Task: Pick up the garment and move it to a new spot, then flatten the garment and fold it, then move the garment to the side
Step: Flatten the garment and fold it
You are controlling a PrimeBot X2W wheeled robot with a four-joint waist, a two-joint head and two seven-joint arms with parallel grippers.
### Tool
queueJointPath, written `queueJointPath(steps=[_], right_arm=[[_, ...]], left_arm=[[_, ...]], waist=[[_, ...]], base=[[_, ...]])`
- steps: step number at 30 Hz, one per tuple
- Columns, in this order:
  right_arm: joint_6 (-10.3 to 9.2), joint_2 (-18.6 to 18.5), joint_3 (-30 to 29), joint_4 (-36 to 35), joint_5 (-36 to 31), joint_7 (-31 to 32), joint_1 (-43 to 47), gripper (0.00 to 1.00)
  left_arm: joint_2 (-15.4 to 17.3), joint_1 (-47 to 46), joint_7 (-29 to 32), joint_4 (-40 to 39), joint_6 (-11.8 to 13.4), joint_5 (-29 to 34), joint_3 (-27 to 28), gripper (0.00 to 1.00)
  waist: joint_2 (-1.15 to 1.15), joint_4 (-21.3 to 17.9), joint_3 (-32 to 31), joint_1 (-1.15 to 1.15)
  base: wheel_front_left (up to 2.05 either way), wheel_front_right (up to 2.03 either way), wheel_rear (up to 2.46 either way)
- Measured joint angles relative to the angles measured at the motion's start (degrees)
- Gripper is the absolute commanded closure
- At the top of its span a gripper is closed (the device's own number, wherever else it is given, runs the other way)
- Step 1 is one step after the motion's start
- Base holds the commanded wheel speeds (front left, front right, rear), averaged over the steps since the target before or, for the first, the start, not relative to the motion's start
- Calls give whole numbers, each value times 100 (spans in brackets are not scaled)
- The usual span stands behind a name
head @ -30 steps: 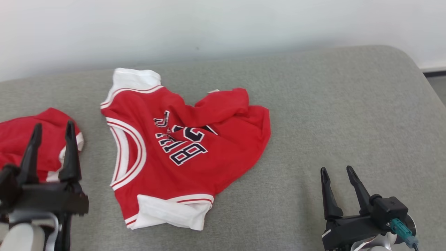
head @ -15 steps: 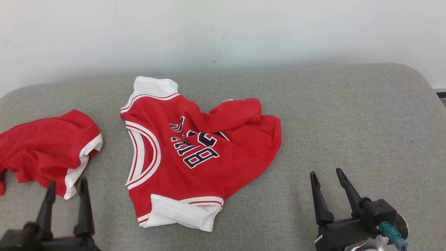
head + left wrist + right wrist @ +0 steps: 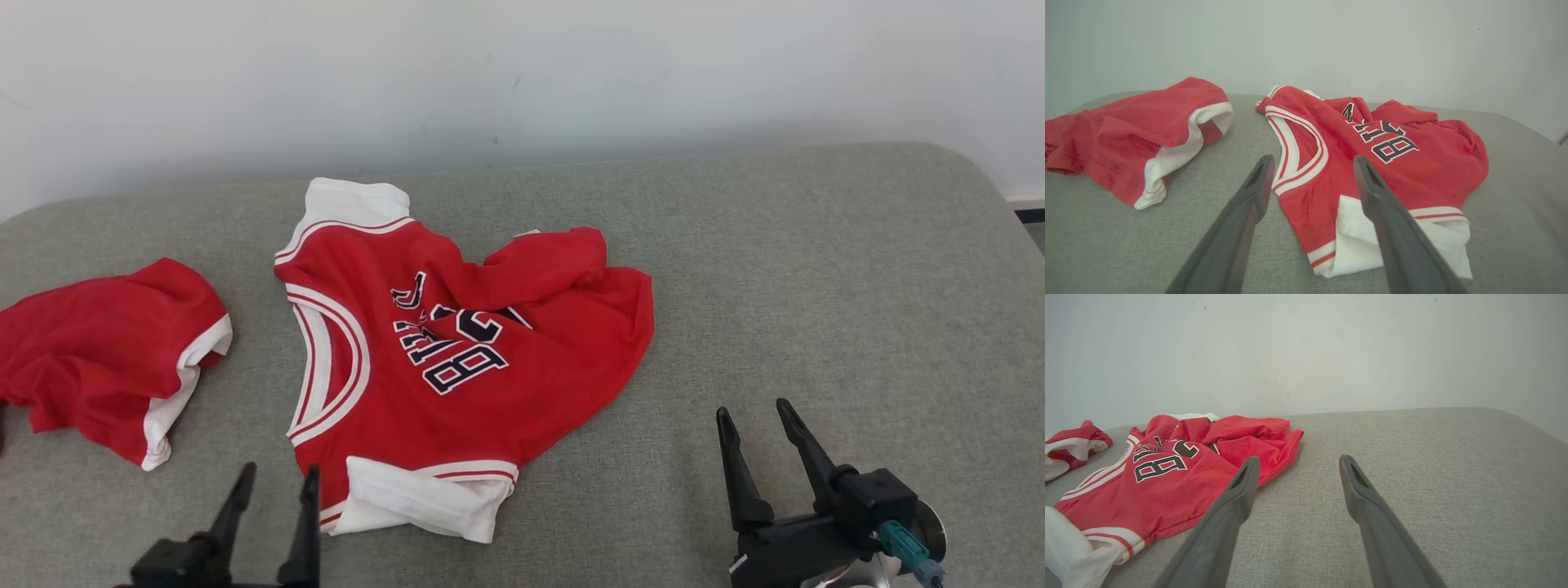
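Note:
A crumpled red jersey garment (image 3: pixel 457 359) with white trim and dark lettering lies in the middle of the grey cushion (image 3: pixel 816 286); its white-edged sleeve is folded over at the near side. In the left wrist view the garment (image 3: pixel 1372 155) lies just past my fingers. My left gripper (image 3: pixel 277 474) is open and empty, at the near edge just left of the jersey's near corner. The left gripper (image 3: pixel 1312 159) points at the neckline trim. My right gripper (image 3: pixel 753 410) stands open and empty over bare cushion to the jersey's right. The right gripper (image 3: pixel 1299 458) holds nothing.
A second red garment with white hems (image 3: pixel 106 351) lies bunched at the cushion's far left, also seen as a red heap (image 3: pixel 1139 130). A pale wall (image 3: pixel 522 73) backs the cushion. The cushion's rounded right corner (image 3: pixel 971 163) drops to the floor.
The head camera has shifted. My left gripper has drawn back from over the left red garment and moved right, toward the jersey's near corner. The right gripper has hardly moved.

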Motion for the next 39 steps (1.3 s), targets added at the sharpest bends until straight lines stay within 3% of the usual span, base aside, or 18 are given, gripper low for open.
queueJointPath(steps=[7,15,16,18,29,39], right_arm=[[0,-1,69,20,58,0,-97,0],[0,-1,11,24,71,0,-162,0],[0,-1,5,23,71,0,-163,0],[0,-1,-2,13,71,0,-163,0],[0,-1,-76,-1,113,0,-46,0],[0,-1,-66,45,212,0,49,0]], left_arm=[[51,-470,1,906,-41,-121,-659,0],[172,-995,1,1906,-44,-672,-1302,0],[188,-1038,1,2004,-44,-715,-1351,20],[205,-1103,1,2082,-44,-772,-1399,100],[281,-963,1,1105,-44,-897,-1416,100],[381,178,218,313,-44,-1031,-1737,100]], waist=[[0,-140,99,0],[0,-344,317,0],[0,-359,336,1],[0,-382,361,1],[0,-126,236,1],[0,285,59,0]], base=[[0,0,0],[0,0,0],[0,0,0],[0,0,0],[0,0,0],[0,0,0]])
